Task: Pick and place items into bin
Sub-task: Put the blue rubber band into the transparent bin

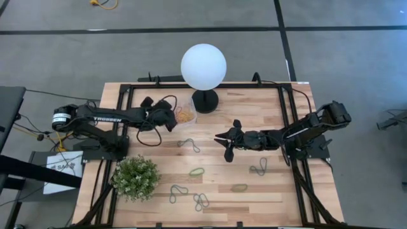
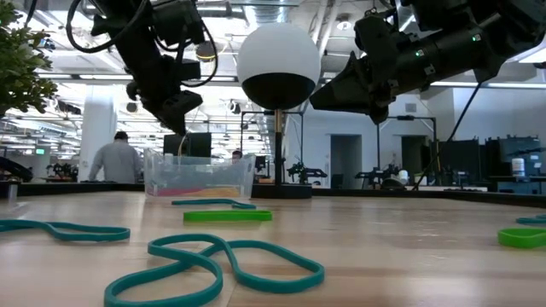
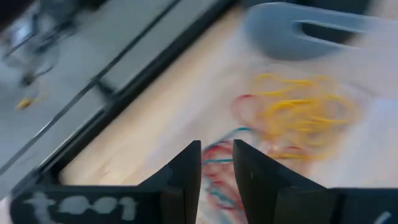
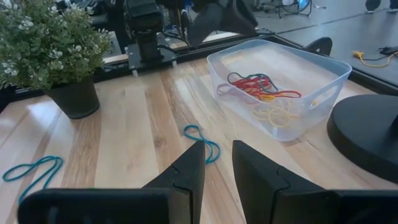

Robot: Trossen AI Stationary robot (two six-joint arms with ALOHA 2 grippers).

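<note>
A: High view, with the lamp (image 1: 203,67) as landmark?
B: Bin (image 1: 186,114) touching the lamp's base on its left-arm side, bands inside. Left hand (image 1: 170,119) just beside the bin, on the side away from the lamp. Right hand (image 1: 224,139) on the right-arm side of the lamp base, nearer the worktop (image 1: 267,108) middle. Loose bands (image 1: 189,144) scattered on the side of the lamp where the plant (image 1: 135,177) stands; two green loops (image 1: 196,172) among them.

A: Low view?
B: Bin (image 2: 199,175) left of the lamp stem, red and yellow bands on its floor. Left hand (image 2: 182,115) hangs over the bin's left end. Right hand (image 2: 378,104) hangs in the air right of the lamp globe (image 2: 278,66), well above the worktop. Teal loops (image 2: 213,260) and two green loops (image 2: 227,216) lie in front. A person (image 2: 118,158) stands in the room behind.

A: Left wrist view?
B: Left hand (image 3: 217,163) with fingers a narrow gap apart, nothing between them. Beyond them, yellow, red and teal bands (image 3: 298,112) in the bin.

A: Right wrist view?
B: Right hand (image 4: 218,163) with fingers a narrow gap apart, empty. Bin (image 4: 280,81) beside the lamp base (image 4: 367,134), with red and yellow bands inside. One teal band (image 4: 202,140) on the worktop between hand and bin; another (image 4: 34,169) near the plant (image 4: 53,43).
</note>
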